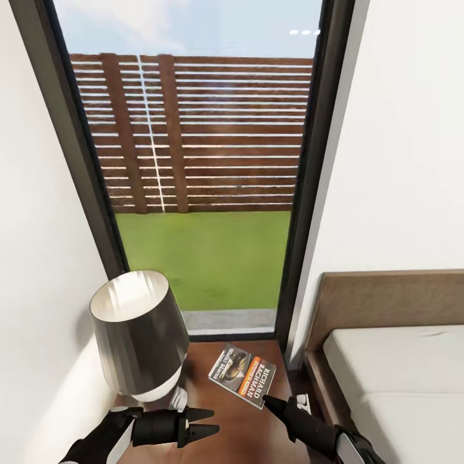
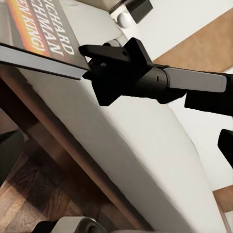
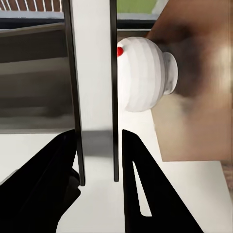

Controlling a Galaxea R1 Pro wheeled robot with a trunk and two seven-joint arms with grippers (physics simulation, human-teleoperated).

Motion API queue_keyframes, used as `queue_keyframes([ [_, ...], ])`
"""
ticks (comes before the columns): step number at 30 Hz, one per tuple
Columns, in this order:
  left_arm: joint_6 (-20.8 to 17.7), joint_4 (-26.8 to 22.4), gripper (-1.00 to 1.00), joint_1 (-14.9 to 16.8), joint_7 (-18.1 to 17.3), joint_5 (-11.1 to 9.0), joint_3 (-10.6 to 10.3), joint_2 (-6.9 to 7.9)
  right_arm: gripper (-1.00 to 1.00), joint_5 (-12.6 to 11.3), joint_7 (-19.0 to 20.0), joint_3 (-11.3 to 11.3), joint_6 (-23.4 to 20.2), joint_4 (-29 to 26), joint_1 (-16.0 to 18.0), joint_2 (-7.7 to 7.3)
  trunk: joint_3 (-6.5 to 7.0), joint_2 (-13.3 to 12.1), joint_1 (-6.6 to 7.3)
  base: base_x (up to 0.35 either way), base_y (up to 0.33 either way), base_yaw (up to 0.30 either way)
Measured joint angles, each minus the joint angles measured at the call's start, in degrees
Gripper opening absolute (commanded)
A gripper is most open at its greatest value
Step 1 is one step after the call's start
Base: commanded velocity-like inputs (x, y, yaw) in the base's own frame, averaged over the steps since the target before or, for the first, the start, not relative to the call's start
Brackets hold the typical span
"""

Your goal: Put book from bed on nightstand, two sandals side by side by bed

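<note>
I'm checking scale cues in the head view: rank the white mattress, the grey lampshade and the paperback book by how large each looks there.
1. White mattress, cut off by the picture's edge.
2. Grey lampshade, though it sits nearer the camera, so this is unsure.
3. Paperback book with the orange title band, gripped edge-on by the right hand.

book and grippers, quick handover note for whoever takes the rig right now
Right gripper: shut on the book, pinching its near edge; the right wrist view shows the book edge-on between the jaws.
Left gripper: open, holding nothing, low over the nightstand in front of the lamp.
Book: off the bed, over the nightstand top beside the lamp; whether it already rests on the wood I cannot tell.
Done: book carried from bed to nightstand.
Left: set it down and let go, back the right arm away, then find both sandals and place them side by side next to the bed.
</note>
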State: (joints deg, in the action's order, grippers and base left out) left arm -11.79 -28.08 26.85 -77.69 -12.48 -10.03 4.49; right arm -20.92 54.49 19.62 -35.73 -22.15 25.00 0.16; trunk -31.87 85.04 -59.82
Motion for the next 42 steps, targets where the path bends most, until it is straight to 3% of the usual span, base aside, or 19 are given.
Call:
queue_keyframes([
  [26,-0.08,0.05,1.00,0.00,0.03,0.00,0.00,0.00,-1.00,0.01,0.00,-0.02,0.02,0.06,-0.01,0.03,-4.67,10.43,-5.71,0.000,0.000,0.000],
  [32,-0.09,0.05,1.00,0.00,0.03,0.00,0.00,0.00,-1.00,-0.07,0.01,-0.08,-0.01,0.09,-0.01,1.75,-5.75,12.84,-7.03,0.000,0.000,0.000],
  [42,-0.16,0.06,1.00,0.00,0.03,0.00,0.00,0.00,-1.00,-0.05,0.01,-0.06,0.02,0.03,-0.01,1.83,-7.54,16.85,-9.23,0.000,0.000,0.000],
])
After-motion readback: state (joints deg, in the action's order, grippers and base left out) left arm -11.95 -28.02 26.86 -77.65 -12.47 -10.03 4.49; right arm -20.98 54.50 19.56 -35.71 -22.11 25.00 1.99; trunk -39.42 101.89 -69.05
